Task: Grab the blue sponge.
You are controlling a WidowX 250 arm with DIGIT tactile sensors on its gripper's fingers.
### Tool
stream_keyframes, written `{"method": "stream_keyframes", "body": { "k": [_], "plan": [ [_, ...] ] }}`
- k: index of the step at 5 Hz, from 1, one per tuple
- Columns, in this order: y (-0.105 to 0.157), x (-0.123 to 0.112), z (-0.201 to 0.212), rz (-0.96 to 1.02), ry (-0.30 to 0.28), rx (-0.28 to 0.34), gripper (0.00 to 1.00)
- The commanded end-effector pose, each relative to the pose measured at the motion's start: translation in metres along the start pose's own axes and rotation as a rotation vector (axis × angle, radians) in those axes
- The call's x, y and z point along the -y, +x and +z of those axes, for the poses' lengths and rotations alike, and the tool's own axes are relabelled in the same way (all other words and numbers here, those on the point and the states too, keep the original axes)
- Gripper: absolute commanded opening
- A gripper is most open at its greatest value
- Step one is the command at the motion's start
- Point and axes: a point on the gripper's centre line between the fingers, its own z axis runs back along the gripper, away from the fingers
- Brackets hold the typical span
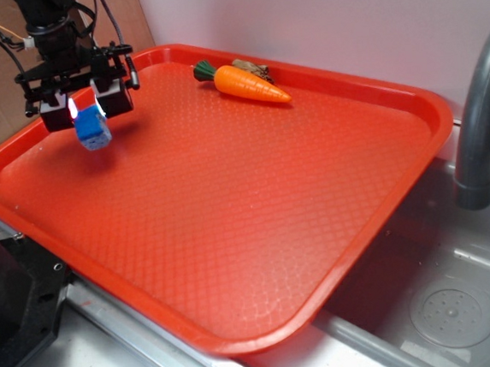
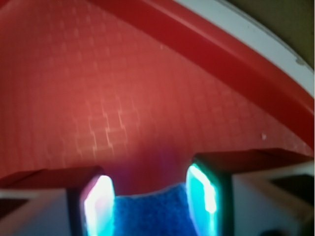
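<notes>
The blue sponge is a small bright-blue block held between my gripper's two fingers, lifted above the far left part of the red tray. In the wrist view the sponge fills the gap between the two glowing pads, and its top edge bows under the squeeze. My gripper is shut on it. The tray floor lies below, out of focus.
A toy carrot lies at the tray's far edge with a small brown thing behind it. The tray's raised rim runs past the gripper. A grey faucet and a sink are at the right.
</notes>
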Motion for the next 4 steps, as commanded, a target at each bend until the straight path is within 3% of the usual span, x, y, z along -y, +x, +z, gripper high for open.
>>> {"method": "stream_keyframes", "body": {
  "k": [1, 2, 4],
  "plan": [
    [-0.015, -0.019, 0.098, -0.268, -0.121, 0.036, 0.0],
    [-0.045, -0.002, 0.151, -0.478, -0.167, 0.049, 0.0],
    [-0.089, 0.01, 0.187, -0.775, -0.181, 0.132, 0.0]
  ]
}}
